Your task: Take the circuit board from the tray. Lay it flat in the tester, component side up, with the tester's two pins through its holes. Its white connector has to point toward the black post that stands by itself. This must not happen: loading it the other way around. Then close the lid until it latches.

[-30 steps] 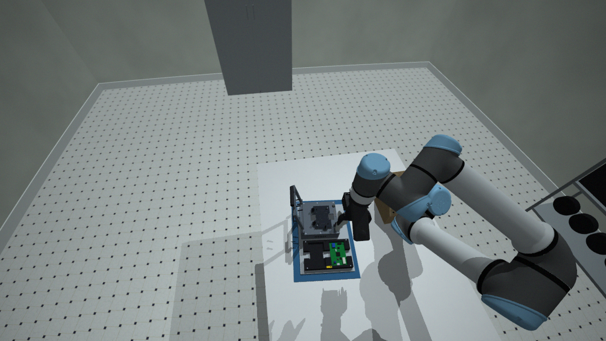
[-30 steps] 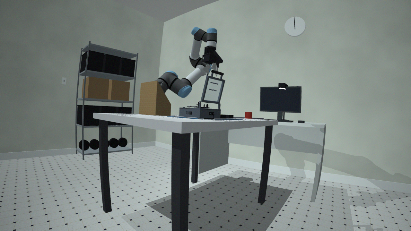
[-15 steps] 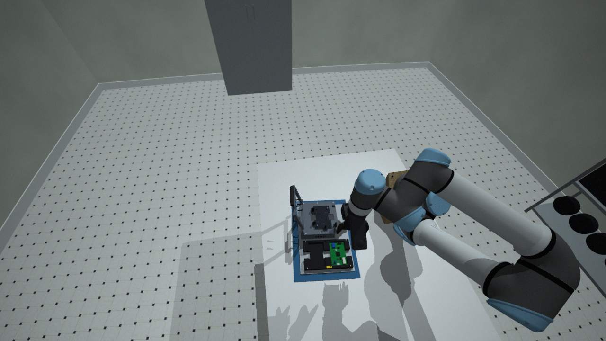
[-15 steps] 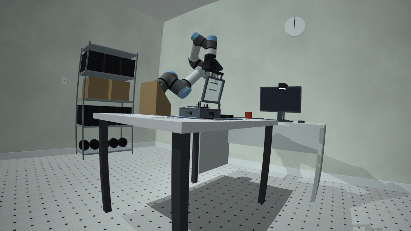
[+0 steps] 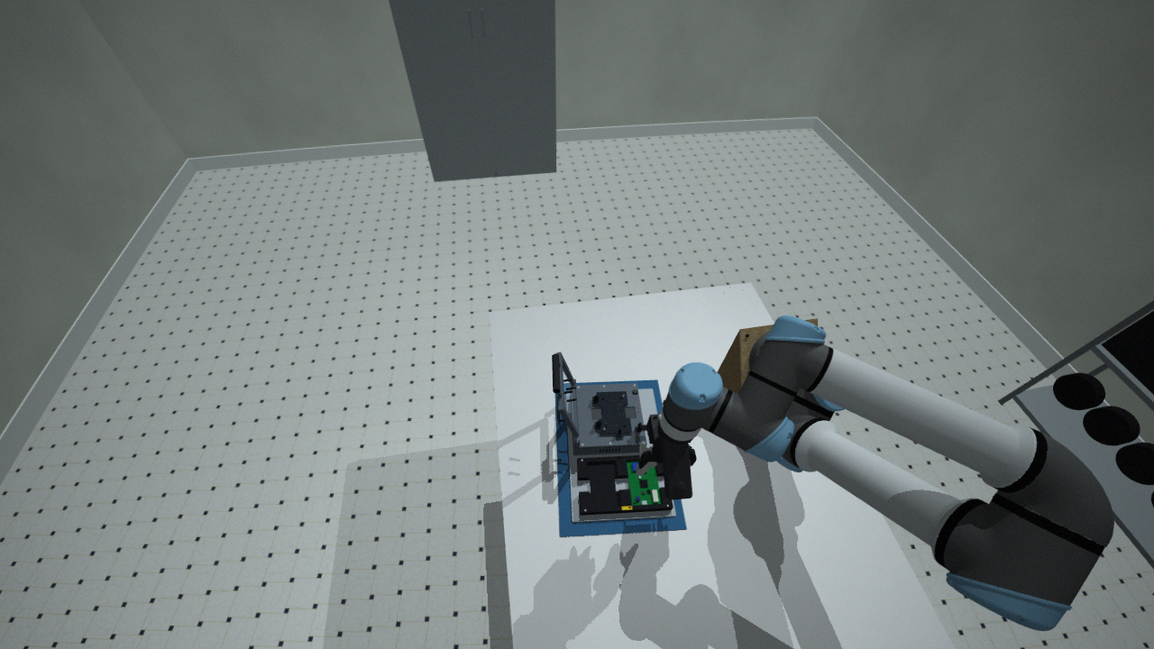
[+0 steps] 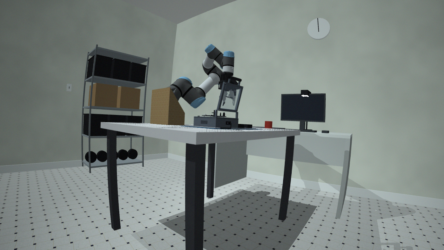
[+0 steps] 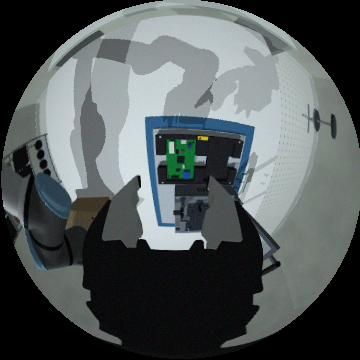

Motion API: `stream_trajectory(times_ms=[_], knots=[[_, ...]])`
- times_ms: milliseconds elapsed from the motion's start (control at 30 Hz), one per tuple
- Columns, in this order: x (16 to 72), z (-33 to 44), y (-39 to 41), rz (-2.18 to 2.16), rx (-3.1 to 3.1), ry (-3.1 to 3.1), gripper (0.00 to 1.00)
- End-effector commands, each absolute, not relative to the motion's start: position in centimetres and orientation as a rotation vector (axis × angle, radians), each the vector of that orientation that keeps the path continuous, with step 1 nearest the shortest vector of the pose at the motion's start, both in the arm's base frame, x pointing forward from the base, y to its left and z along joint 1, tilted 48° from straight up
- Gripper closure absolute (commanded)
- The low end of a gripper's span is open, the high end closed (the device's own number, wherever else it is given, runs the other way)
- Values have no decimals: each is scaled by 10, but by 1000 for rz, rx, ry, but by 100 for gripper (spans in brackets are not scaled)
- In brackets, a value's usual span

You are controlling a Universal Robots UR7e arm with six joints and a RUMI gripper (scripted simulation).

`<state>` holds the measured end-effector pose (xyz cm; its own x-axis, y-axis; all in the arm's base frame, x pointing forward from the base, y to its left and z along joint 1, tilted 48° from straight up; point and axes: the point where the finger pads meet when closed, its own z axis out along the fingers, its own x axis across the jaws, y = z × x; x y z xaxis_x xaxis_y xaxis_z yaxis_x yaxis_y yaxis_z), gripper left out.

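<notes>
Hanging above the tabletop (image 5: 548, 331) (image 6: 148, 127), your tool (image 5: 645, 461) (image 6: 229, 104) (image 7: 174, 176) has its fingers partly spread, with nothing between them. Near them, you can see the circuit board (image 5: 645, 484) (image 7: 180, 159) in the black tray (image 5: 600, 504) (image 7: 217, 155). Beside that tray sits your tester (image 5: 582, 435) (image 6: 211, 122) (image 7: 187, 220), its lid (image 5: 556, 373) (image 6: 221, 98) (image 7: 267, 242) raised.

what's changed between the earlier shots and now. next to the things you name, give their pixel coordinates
The gripper (image 5: 643, 465) (image 7: 174, 176) has come down and moved toward the tray (image 5: 599, 509) (image 7: 200, 176), its fingers open around nothing. Nothing was taken hold of or let go. The circuit board (image 5: 644, 484) (image 7: 180, 159) stayed in the tray, and the tester's lid (image 5: 556, 373) (image 6: 230, 96) stayed raised.
</notes>
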<state>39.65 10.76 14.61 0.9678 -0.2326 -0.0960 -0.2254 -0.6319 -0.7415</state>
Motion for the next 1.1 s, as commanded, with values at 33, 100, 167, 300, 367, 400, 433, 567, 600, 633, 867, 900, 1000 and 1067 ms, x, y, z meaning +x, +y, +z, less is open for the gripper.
stream_trajectory(times_ms=[33,100,167,300,367,400,433,567,600,633,867,900,1000,1067], knots=[[403,131,127,-15,-2280,324,41],[403,125,135,-15,-2280,324,41],[404,121,143,-15,-2280,324,41],[406,112,155,-15,-2280,324,41],[406,109,160,-15,-2280,324,41],[406,108,162,-15,-2280,324,41],[407,107,163,-15,-2280,324,41],[407,105,167,-15,-2280,324,41],[407,104,168,-15,-2280,324,41],[407,103,169,-15,-2280,324,41],[407,101,172,-15,-2280,324,41],[407,101,173,-15,-2280,324,41],[407,101,173,-15,-2280,324,41],[407,101,173,-15,-2280,324,41]])
